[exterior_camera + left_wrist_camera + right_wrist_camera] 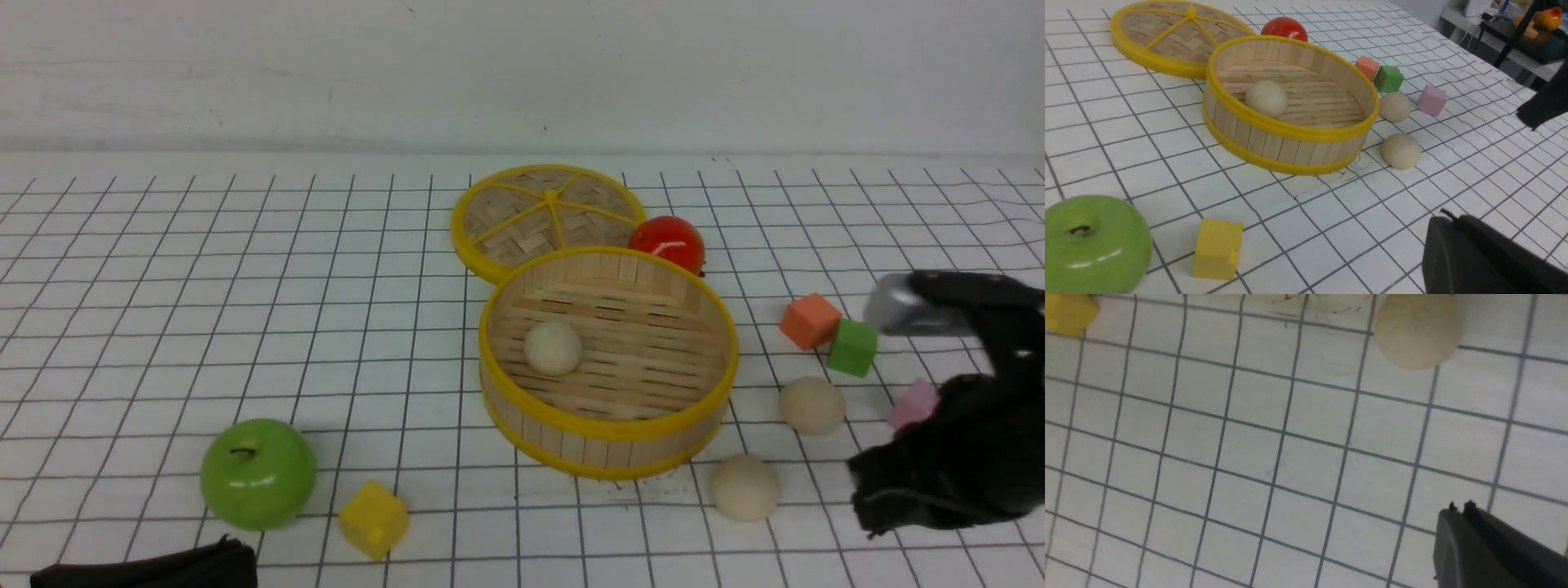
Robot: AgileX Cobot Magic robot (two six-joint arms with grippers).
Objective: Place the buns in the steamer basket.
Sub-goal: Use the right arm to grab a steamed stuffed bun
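Steamer basket: the steamer basket sits open just right of centre in the front view, with its lid lying flat behind it.
First bun: the first bun is already inside, on the slatted floor toward the left of the tub.
Second bun: the second bun rests on the gridded cloth at lower right of the front view, just beside the basket's front-right wall but apart from it.
Third bun: the third bun lies up and right of the second, between the basket and the pink cube, with the green cube near behind it.
Count: 1 of 3 in, 2 to go.
My right gripper: my right gripper has its fingers pressed together on nothing, low over bare cloth near the second bun.
My left gripper: my left gripper is closed and empty at the lower left corner of the front view.
Handling, my guess: the buns look matte and smooth, so probably light, slightly yielding and not slick. Being round, they roll at a nudge.
Where I take hold: I must spread my fingers first, then come from above and pinch across the widest middle, with my tips below the bulge.
Squeeze: gentle, since a hard pinch may dent a bun or pop it out sideways.
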